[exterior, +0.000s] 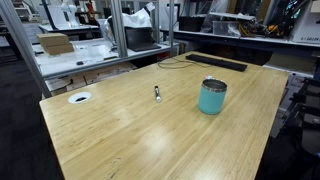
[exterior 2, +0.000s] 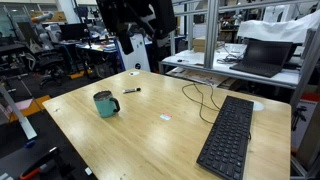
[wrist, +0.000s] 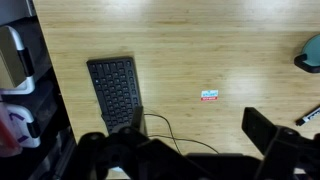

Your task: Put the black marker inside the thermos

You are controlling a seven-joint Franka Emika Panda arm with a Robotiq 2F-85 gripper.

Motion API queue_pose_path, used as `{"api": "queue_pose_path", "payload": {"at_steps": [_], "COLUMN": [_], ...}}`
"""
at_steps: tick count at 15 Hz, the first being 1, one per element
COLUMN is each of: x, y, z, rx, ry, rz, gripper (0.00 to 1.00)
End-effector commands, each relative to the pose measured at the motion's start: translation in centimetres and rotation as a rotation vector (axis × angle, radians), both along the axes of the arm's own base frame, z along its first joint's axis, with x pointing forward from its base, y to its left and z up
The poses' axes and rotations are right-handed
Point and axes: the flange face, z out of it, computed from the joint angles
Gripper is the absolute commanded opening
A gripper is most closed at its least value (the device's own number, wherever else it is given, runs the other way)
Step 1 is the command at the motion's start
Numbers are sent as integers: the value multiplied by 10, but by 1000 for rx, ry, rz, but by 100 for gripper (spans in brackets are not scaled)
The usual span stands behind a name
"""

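1. Hovering high over the worktop [exterior 2: 150, 140], the hand [exterior 2: 137, 35] is in the approach step of the task: in the wrist view its two fingers [wrist: 262, 128] stand wide apart with bare wood and a cable between them, so it is open and holds nothing
2. The black marker [exterior 2: 131, 91] lies flat on the worktop, well below the hand and apart from it; in the wrist view its cap and part of its barrel show at the picture's edge, out beyond one finger and not between the two
3. The thermos [exterior 2: 106, 103] stands upright with its dark-rimmed top facing up, near the marker but not touching it; it is on the same side of the hand as the marker, and farther from the fingers
4. Toward the other finger lie a keyboard [wrist: 118, 90] and its cable, with a small tag [wrist: 209, 95] on the wood nearer the middle; none of these belongs to the task
5. Judging from this, the next move calls for carrying the hand sideways until the marker sits centred between the fingers, turning the wrist so the jaws close across the thin barrel and not along it, then coming down low enough to pinch a stick lying flat on wood
6. The likely trouble is how thin and round the marker is: an off-centre close may roll it away, and the later drop needs it held near upright over the thermos
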Motion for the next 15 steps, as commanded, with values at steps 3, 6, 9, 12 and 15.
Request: {"api": "queue_pose_path", "payload": {"at_steps": [3, 6, 9, 12, 15], "x": [5, 16, 32, 55, 82], "y": [5, 26, 63, 107, 150], "z": [1, -3, -8, -20, -30], "rx": [15, 42, 63, 88, 118], "ry": [-1, 11, 15, 31, 50], "rz": [-36, -95, -133, -153, -191], "gripper": [100, 100, 100, 100, 100]}}
